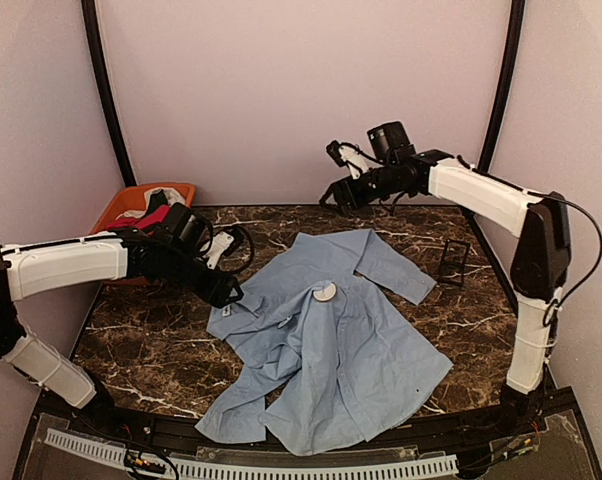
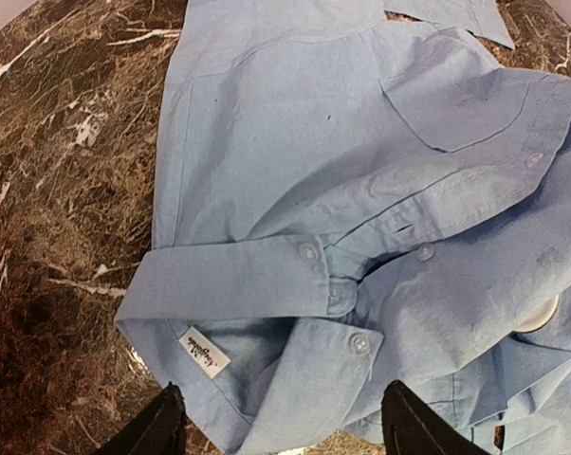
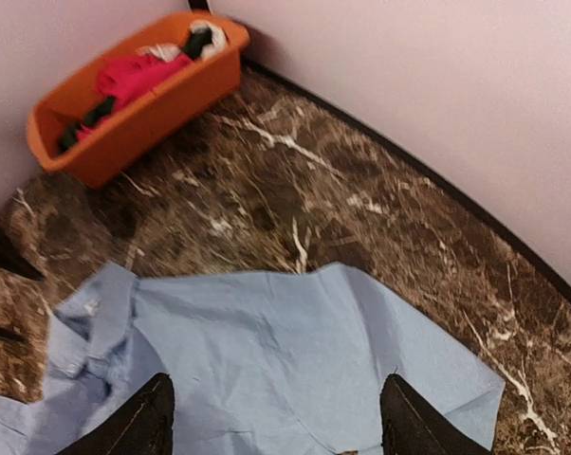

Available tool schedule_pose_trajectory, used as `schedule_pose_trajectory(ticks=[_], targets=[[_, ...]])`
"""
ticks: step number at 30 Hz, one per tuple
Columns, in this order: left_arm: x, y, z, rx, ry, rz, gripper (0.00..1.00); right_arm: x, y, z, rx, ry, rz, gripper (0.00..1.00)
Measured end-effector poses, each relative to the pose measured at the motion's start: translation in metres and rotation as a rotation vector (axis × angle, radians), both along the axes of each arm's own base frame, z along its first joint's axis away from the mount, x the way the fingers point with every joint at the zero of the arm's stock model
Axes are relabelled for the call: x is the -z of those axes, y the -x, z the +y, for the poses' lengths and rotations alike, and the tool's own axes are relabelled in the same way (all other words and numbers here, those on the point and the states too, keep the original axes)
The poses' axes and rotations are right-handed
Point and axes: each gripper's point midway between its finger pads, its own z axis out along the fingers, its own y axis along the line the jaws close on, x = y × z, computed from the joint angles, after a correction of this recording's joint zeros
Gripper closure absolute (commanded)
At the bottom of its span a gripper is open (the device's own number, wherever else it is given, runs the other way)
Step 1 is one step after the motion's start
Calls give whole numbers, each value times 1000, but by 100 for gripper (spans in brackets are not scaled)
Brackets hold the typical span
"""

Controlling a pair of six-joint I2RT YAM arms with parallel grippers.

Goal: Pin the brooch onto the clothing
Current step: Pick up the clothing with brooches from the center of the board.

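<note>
Left end effector (image 2: 281,408): fingers spread, gripping nothing; poised at the collar (image 2: 267,284) edge of the shirt (image 1: 331,350)
Right end effector (image 3: 276,408): fingers spread, empty; raised over the far side of the table (image 1: 131,340), above one sleeve
Shirt: light blue, spread and rumpled at the table's middle, collar toward the left end effector
Brooch (image 1: 324,292): round white disc lying on the shirt front away from the collar, apart from both end effectors
Basket (image 3: 143,123): orange, far left corner of the table, apart from the shirt; holds red, black and white garments (image 3: 129,76)
</note>
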Motion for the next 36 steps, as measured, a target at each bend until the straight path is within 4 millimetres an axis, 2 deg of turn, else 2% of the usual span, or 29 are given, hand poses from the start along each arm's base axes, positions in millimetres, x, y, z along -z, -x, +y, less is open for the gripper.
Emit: schedule_pose_trajectory(ticks=[3, 5, 6, 7, 9, 11, 15, 19, 22, 23, 25, 28, 32, 33, 34, 35, 36], targets=[[9, -4, 11, -39, -26, 29, 28, 84, -39, 6, 17, 179, 55, 26], [22, -9, 20, -73, -50, 62, 26, 132, -54, 7, 13, 258, 103, 26], [29, -12, 24, -90, -63, 78, 25, 152, -59, 9, 6, 286, 123, 26], [36, -14, 28, -103, -75, 95, 16, 166, -62, 10, 1, 304, 136, 26], [47, -16, 35, -125, -95, 123, 8, 184, -72, 13, -8, 320, 151, 26], [59, -17, 40, -141, -114, 156, 3, 188, -80, 20, -26, 308, 144, 26], [77, -16, 45, -156, -139, 207, 1, 174, -87, 34, -80, 244, 115, 24], [92, -13, 44, -154, -153, 252, 1, 159, -78, 48, -174, 177, 100, 24], [105, -9, 43, -148, -161, 292, 5, 156, -71, 55, -230, 139, 108, 24], [107, -9, 44, -148, -167, 296, 8, 158, -70, 57, -241, 132, 113, 24], [107, -12, 41, -150, -160, 295, 21, 165, -67, 59, -259, 124, 129, 24], [108, -17, 38, -154, -156, 291, 29, 186, -62, 64, -280, 128, 163, 24], [109, -24, 35, -160, -151, 288, 45, 212, -56, 65, -287, 150, 205, 24], [109, -26, 34, -165, -148, 286, 56, 215, -54, 65, -290, 154, 210, 24], [109, -28, 34, -166, -149, 283, 63, 216, -54, 65, -291, 155, 211, 25], [110, -30, 34, -175, -145, 284, 78, 216, -54, 66, -290, 157, 206, 25], [110, -31, 34, -177, -145, 281, 87, 215, -56, 66, -288, 157, 199, 27]])
